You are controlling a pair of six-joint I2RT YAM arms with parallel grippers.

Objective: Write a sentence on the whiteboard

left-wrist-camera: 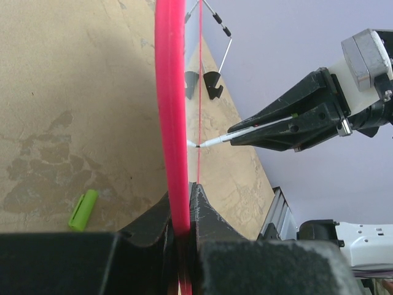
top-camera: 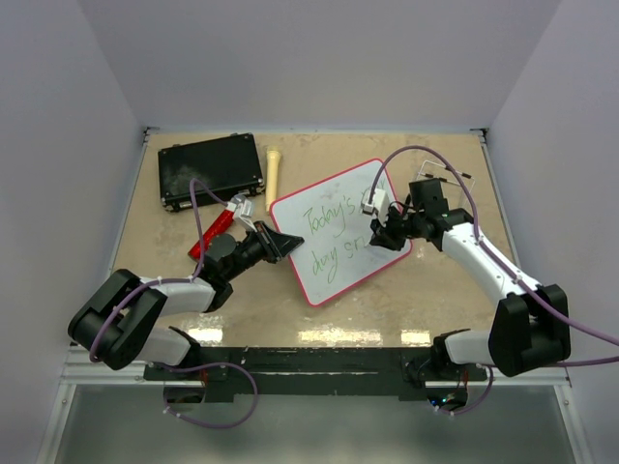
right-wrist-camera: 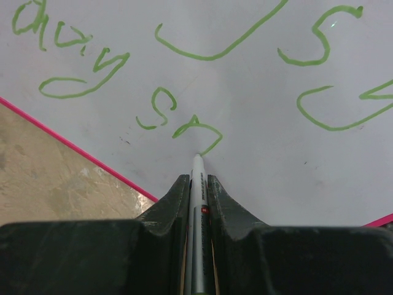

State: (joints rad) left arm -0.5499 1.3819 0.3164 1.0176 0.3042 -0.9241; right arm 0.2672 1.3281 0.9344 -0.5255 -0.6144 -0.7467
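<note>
Newbie: Whiteboard handling question. It sits mid-table, turned at an angle, between the two arms and right of the black case. How would you expect it to behave?

Regular: My guess is thin, light, stiff and slick on the face, so it'll skate around the moment a pen pushes on it. The red-pink rim is the place to grab. Never the white face, you'd smear the ink. That's where the left gripper has it: fingers clamped on the rim at the board's left edge, with the rim running straight up between them in the wrist view.

Newbie: And the right one?

Regular: The right gripper is closed tight around the marker, which pokes out a bit past the fingertips. Its tip touches the board at the end of the second line of the sentence, near the rim. So the board is ahead of those fingers, not between them. The marker's skinny and smooth, so I'd worry about it sliding back in the grip if pressed hard. The green cap is loose on the table, apart from the board.
</note>
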